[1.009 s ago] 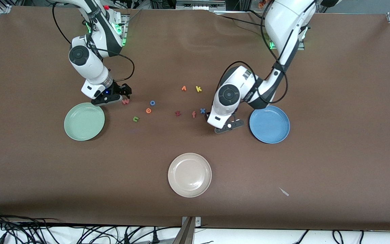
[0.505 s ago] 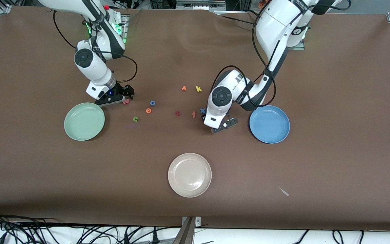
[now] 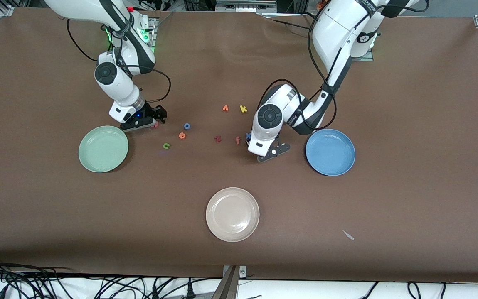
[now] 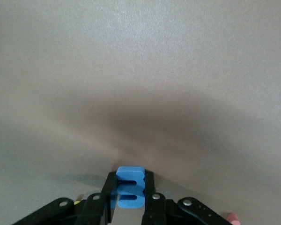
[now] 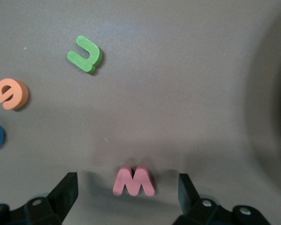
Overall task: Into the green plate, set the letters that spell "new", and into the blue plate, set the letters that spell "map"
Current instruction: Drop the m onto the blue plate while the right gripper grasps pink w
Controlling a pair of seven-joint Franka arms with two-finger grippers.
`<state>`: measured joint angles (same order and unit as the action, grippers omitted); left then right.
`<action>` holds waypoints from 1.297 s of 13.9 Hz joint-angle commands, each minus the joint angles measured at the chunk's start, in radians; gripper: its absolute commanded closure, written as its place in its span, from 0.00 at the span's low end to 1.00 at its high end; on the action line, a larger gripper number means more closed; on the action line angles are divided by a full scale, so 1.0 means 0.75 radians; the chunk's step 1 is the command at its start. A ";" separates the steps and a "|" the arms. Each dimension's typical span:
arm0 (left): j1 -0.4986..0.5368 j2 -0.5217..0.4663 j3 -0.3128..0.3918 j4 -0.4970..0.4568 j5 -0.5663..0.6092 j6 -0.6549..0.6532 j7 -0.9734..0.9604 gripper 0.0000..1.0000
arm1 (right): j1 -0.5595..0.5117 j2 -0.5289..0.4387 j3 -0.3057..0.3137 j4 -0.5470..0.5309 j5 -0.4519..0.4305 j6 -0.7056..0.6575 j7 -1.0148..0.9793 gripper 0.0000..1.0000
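My left gripper (image 4: 129,180) is shut on the blue m (image 4: 129,190), which lies flat between its fingers, low at the table. In the front view the left gripper (image 3: 255,146) is down beside the blue x (image 3: 247,135), not far from the blue plate (image 3: 330,152). My right gripper (image 5: 129,187) is open, with the pink w (image 5: 133,182) lying flat between its wide-apart fingers. In the front view the right gripper (image 3: 155,119) covers most of the w (image 3: 156,124), close to the green plate (image 3: 103,148). The green n (image 3: 166,145) and orange e (image 3: 182,135) lie loose nearby.
Other letters lie in the middle of the table: a blue o (image 3: 187,126), dark red z (image 3: 218,138), orange f (image 3: 237,140), an orange piece (image 3: 225,108) and a yellow k (image 3: 243,109). A beige plate (image 3: 232,214) sits nearer the front camera.
The left gripper's fingers have closed on the blue m. The right gripper has shifted toward the left arm's end of the table and now stands over the pink w.
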<state>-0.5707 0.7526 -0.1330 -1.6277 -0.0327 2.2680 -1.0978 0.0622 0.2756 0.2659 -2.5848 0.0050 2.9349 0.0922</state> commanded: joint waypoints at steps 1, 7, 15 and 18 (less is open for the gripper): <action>-0.016 -0.001 0.014 -0.012 -0.006 -0.021 -0.005 0.94 | -0.001 0.025 0.008 -0.012 -0.031 0.055 -0.008 0.12; 0.020 -0.071 0.038 0.017 0.001 -0.125 0.046 0.97 | 0.001 0.025 0.008 -0.014 -0.042 0.051 -0.021 0.38; 0.247 -0.187 0.055 0.031 0.063 -0.408 0.628 0.97 | -0.001 0.011 0.008 -0.024 -0.044 0.038 -0.033 0.68; 0.315 -0.183 0.051 0.021 0.299 -0.488 0.831 0.96 | -0.003 -0.048 0.005 -0.016 -0.042 -0.045 -0.084 0.69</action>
<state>-0.3542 0.6298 -0.0915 -1.5937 0.1150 1.9372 -0.5681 0.0641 0.2831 0.2722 -2.5851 -0.0145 2.9472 0.0558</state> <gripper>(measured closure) 0.727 0.595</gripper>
